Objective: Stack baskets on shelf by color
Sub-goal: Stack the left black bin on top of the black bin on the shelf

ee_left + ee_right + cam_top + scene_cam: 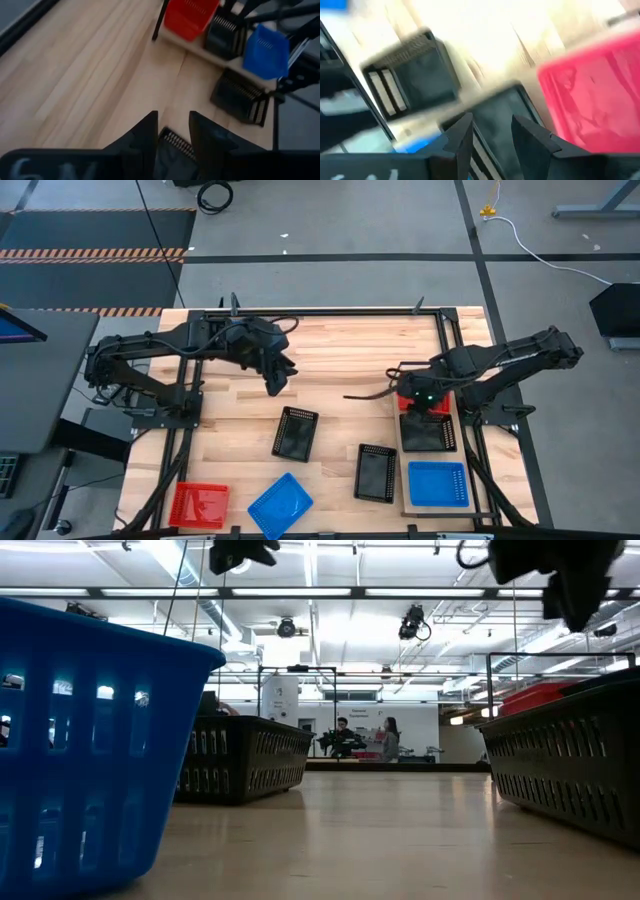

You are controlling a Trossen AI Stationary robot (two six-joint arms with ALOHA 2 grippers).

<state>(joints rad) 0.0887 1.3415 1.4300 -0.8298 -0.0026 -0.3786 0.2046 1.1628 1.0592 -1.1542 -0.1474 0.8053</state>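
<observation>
The shelf (404,442) lies along the table's right side and carries a red basket (427,404), a black basket (428,432) and a blue basket (437,483). Four baskets rest bottom-down on the tabletop: a black one (295,432), another black one (376,472), a blue one (280,505) and a red one (199,503). My left gripper (277,383) hangs open in the air, just beyond the far end of the first black basket (172,146). My right gripper (403,394) is open, raised beside the shelf's red basket (595,105).
A black frame (330,312) borders the table's far edge and sides. Bare planks (340,360) lie between the two arms on the far half. The arm bases stand at the left (150,395) and right (500,405) edges. People show far off in the room (388,738).
</observation>
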